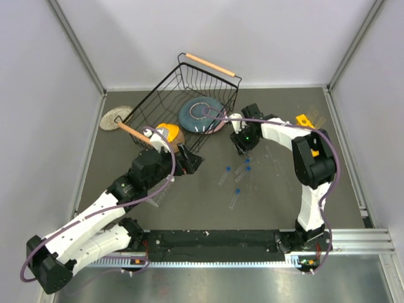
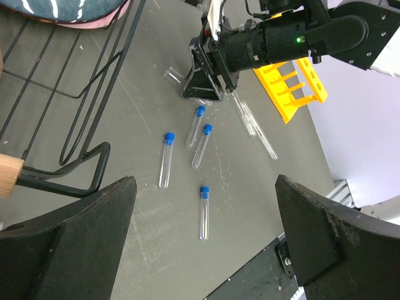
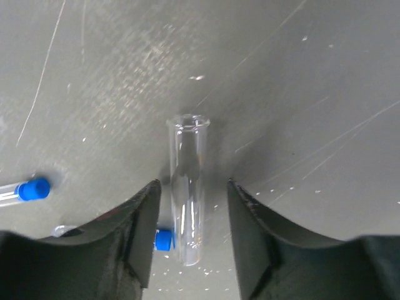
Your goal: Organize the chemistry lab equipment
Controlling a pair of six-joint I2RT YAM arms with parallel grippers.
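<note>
Several small clear tubes with blue caps [image 1: 235,197] lie on the dark table between the arms; they also show in the left wrist view [image 2: 204,212]. My right gripper [image 1: 243,144] is low over the table. In the right wrist view the right gripper [image 3: 192,190] is open, its fingers on either side of an uncapped clear tube [image 3: 187,200] that lies flat, with a gap on each side. My left gripper [image 2: 203,250] is open and empty, above the table near the basket's front corner [image 1: 189,161]. The yellow holed rack [image 1: 304,120] lies at the back right. Thin glass rods [image 2: 253,122] lie beside it.
A black wire basket [image 1: 158,101] with wooden handles stands at the back and holds a blue plate [image 1: 201,117]. An orange bowl [image 1: 169,132] sits by its front left. A round woven mat [image 1: 115,117] lies at the far left. Grey walls close in three sides.
</note>
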